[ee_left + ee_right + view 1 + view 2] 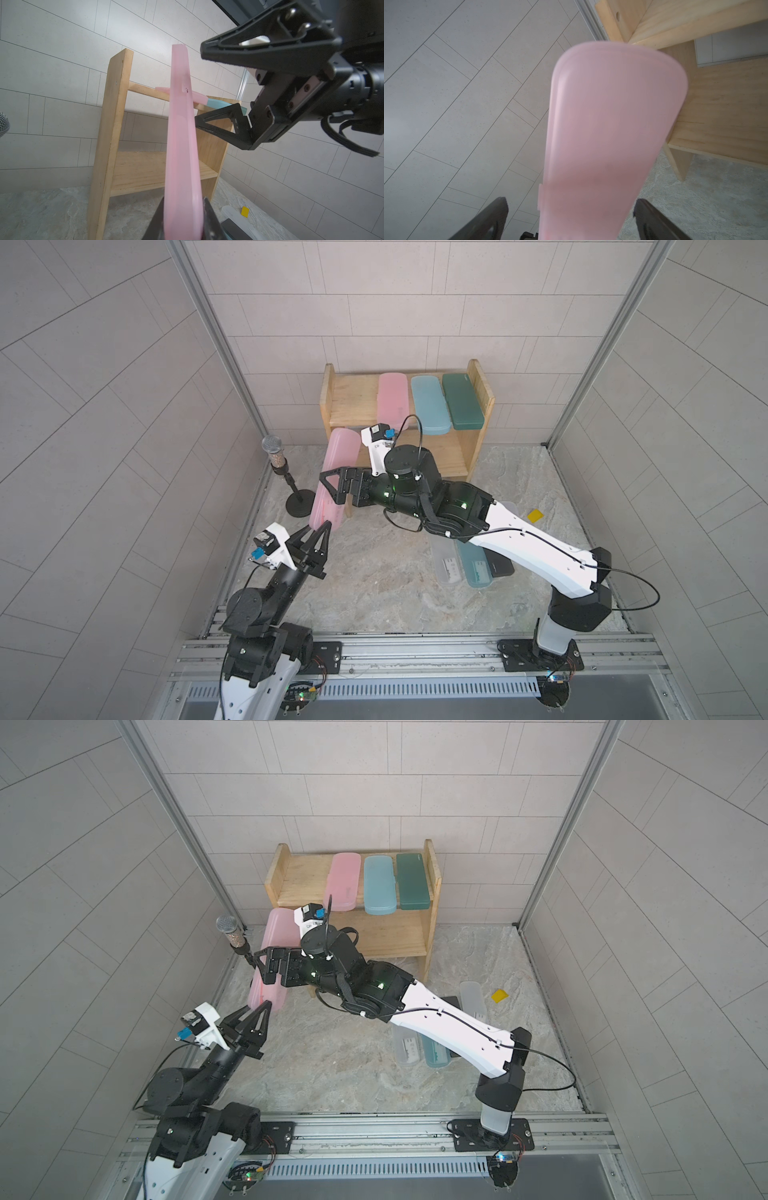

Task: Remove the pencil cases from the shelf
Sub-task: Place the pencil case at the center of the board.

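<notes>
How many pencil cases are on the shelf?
3, all on the shelf's top tier: pink case, light blue case, dark green case. The right arm hides part of the lower tier, so one may be hidden.

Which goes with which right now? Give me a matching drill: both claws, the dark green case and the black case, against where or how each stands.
Things:
1. left claw
2. right claw
3. dark green case
4. black case

Places or states:
A. on the top tier of the shelf
B. open, straddling the pink case
C. on the table, partly under the right arm
D. shut on the near end of the pink case

Pairs: 1-D, 2-B, 3-A, 4-C
</notes>
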You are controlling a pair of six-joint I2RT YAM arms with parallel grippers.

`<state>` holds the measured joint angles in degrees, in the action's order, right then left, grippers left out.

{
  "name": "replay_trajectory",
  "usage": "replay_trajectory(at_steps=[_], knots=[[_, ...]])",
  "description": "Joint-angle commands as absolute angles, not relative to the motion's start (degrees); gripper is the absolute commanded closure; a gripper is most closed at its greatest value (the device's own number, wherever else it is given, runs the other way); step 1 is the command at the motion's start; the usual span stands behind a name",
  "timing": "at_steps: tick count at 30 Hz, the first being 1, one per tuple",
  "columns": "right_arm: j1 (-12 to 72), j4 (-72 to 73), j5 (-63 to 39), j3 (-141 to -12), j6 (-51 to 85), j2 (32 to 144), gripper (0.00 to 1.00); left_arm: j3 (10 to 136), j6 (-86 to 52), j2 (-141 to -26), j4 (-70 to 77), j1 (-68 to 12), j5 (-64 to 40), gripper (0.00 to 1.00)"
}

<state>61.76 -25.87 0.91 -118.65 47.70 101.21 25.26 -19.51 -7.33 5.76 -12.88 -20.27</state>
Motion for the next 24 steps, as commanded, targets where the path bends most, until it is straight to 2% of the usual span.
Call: replay_trajectory(at_steps=[1,11,13,21,22,23,24], knots=[[62.05,-26.17,1.3,-119.38,47.8,101.8,0.0,27.69,-19.41,-7.03,9.56,-12.79,-20.27,1.0],[61.67,-23.07,-1.85,-118.34,49.04,103.27,0.01,26.54,-21.53,-5.98,11.7,-12.79,-20.21,1.0],[61.36,-21.82,-2.45,-117.31,49.42,102.89,0.04,26.62,-21.62,-6.06,11.61,-12.75,-20.35,1.0],[60.57,-18.88,-3.64,-114.47,50.19,101.92,0.3,26.74,-21.85,-6.06,11.18,-12.74,-21.01,1.0],[60.56,-18.82,-3.62,-114.17,50.19,101.74,0.31,26.72,-21.8,-5.98,11.08,-12.76,-20.93,0.99],[60.4,-18.81,-3.45,-113.76,50.1,101.47,0.32,26.73,-21.8,-5.81,10.84,-12.77,-20.54,0.91],[60.3,-18.72,-3.24,-113.17,49.97,101.01,0.32,26.64,-21.86,-5.4,10.6,-12.74,-19.74,0.76]])
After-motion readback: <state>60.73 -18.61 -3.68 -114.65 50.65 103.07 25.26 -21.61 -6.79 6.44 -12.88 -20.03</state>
